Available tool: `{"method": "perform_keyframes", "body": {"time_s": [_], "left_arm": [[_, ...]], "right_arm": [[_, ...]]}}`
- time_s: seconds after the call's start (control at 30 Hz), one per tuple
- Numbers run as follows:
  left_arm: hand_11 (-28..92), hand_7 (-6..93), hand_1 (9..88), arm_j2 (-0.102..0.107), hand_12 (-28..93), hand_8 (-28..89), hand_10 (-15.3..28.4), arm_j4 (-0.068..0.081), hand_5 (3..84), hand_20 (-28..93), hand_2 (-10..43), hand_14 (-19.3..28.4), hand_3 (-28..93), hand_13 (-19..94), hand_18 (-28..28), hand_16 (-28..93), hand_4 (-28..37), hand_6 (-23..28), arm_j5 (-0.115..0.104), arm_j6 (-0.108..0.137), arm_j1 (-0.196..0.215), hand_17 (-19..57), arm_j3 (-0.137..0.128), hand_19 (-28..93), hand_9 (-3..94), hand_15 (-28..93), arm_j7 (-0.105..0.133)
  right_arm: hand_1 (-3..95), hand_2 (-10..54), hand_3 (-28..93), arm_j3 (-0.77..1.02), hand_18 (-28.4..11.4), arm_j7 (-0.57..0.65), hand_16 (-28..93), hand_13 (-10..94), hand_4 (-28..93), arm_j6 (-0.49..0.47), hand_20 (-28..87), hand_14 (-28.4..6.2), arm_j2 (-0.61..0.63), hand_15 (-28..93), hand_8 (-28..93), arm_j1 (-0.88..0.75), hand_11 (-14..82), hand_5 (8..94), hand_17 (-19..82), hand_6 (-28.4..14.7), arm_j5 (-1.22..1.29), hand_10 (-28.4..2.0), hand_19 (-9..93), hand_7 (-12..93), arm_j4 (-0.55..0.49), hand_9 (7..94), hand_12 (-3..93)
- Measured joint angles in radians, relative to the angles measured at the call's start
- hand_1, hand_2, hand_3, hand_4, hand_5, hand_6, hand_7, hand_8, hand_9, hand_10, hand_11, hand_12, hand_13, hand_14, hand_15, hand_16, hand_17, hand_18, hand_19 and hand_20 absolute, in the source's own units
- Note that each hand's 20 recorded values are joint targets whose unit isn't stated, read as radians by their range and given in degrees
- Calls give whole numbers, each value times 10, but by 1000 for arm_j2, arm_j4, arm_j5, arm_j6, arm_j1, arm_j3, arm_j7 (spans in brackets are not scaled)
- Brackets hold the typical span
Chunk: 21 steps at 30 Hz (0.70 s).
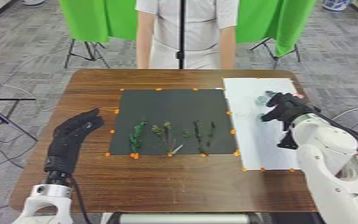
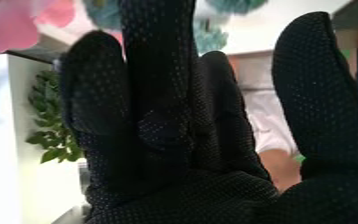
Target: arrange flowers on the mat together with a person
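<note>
Blue flowers (image 1: 266, 99): beside right hand (image 1: 288, 107), near surface's (image 1: 158, 187) far right corner.
Hand part open, fingers curled, partly hiding blue flowers; pink flower (image 2: 55, 19) cut off, wrist view.

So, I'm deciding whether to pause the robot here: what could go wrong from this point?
The right hand is right by the pale blue-green flowers at the white sheet, so closing or shifting it might knock or crush them. Pink petals are near it too, so a grab could catch the wrong flower. The green sprigs seem to lie loose on the dark mat; a brush in passing might push them askew.
</note>
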Motion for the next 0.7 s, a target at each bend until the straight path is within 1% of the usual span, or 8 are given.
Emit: {"method": "perform_keyframes", "body": {"time_s": [0.17,0.37,0.43,0.53,0.63,0.67,0.7], "left_arm": [[213,180,384,0,144,-80,120,0,504,237,-51,163,619,371,126,41,-126,10,0,1,0,72,0,106,468,198,0],[212,181,386,0,144,-81,120,0,504,238,-51,163,618,370,126,41,-127,8,0,0,-1,72,0,106,467,197,0],[213,182,386,0,144,-82,119,0,504,238,-51,163,618,370,126,41,-127,8,0,0,-1,72,0,106,468,197,0],[213,183,388,-1,144,-82,120,0,504,238,-51,163,617,370,126,41,-127,8,1,0,-2,72,0,106,467,197,-1],[213,183,388,-2,145,-82,120,1,504,238,-50,164,616,370,126,41,-127,8,1,-1,-3,72,0,106,467,197,-2],[213,183,388,-2,145,-82,120,1,504,238,-50,164,616,370,126,41,-127,8,2,-1,-3,72,0,106,468,198,-3],[213,182,389,-3,145,-82,120,1,504,238,-50,163,615,370,126,41,-127,8,2,-1,-4,71,0,106,467,197,-3]], "right_arm": [[408,-95,630,-37,-57,-15,182,937,-228,-2,253,-40,2,371,-93,41,120,517,731,-4,-9,-149,731,95,62,805,130],[416,-95,631,-71,-56,-18,176,937,-232,-24,243,-34,3,389,-97,68,127,533,733,7,-47,-145,748,108,104,819,133],[429,-95,636,-78,-56,-20,173,937,-242,-29,237,-33,3,399,-104,69,134,555,733,13,-60,-137,757,117,111,830,138],[453,-95,640,-82,-56,-27,174,937,-260,-23,225,-27,3,436,-118,68,155,615,739,25,-83,-121,793,139,114,856,147],[475,-95,652,-82,-55,-40,174,937,-273,19,226,-17,6,477,-117,56,179,674,739,30,-104,-117,822,153,115,878,166],[499,-95,631,-83,-55,-45,172,937,-278,42,225,-15,7,489,-114,48,168,692,739,30,-111,-110,832,158,116,896,210],[524,-95,605,-85,-57,-50,171,937,-280,70,224,-12,9,502,-69,39,158,713,740,29,-118,-103,845,161,117,913,247]]}}
